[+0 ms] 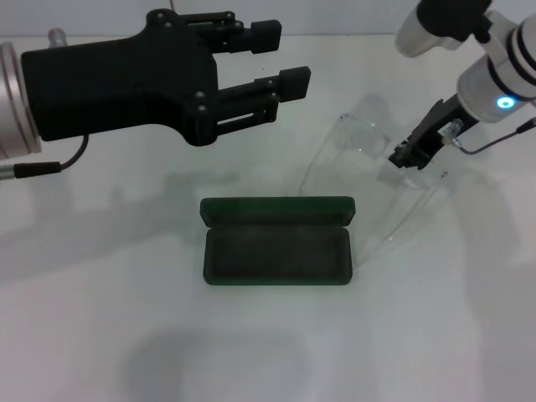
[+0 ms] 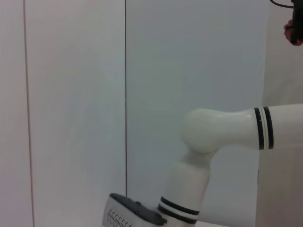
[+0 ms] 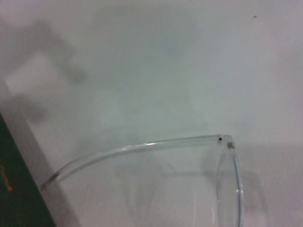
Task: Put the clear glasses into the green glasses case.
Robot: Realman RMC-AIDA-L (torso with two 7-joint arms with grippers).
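Note:
The green glasses case [image 1: 277, 252] lies open in the middle of the table, its lid [image 1: 276, 210] raised at the far side and its dark lining bare. Just right of and behind it are the clear glasses [image 1: 362, 138], with their long arms reaching toward the case's right end. My right gripper [image 1: 408, 157] is shut on the middle of the lens. The right wrist view shows one clear arm and hinge [image 3: 221, 139] up close, with a corner of the case's lid [image 3: 12, 189] beside the arm's tip. My left gripper [image 1: 280, 57] hangs open, high above the table's far left.
The table [image 1: 100, 335] is plain white. The left wrist view faces a pale wall and part of a white arm [image 2: 213, 137]; it shows nothing of the table.

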